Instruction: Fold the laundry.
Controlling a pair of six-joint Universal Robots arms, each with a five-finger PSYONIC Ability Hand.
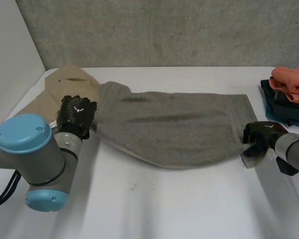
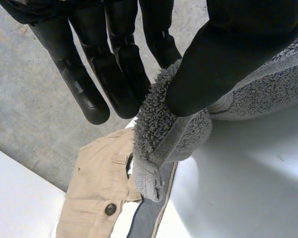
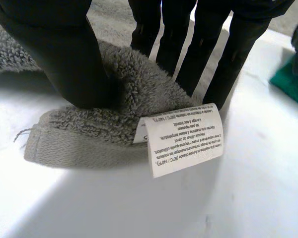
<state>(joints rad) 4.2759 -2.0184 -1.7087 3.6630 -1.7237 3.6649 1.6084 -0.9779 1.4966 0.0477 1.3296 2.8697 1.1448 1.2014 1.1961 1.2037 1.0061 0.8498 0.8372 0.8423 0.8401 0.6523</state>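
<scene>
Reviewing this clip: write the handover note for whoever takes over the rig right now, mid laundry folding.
Left hand: shut on the grey towel, pinching the end beside the beige trousers.
Right hand: shut on the towel's opposite end, at the corner with the care label.
The towel lies spread across the table between the hands. A folded pile sits at the table's right end.
Done: both towel ends gripped.
Left: fold the towel, then probably the trousers.

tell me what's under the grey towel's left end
A beige garment lies below the corner pinched by the left hand; how far it runs beneath the towel is covered.
</scene>
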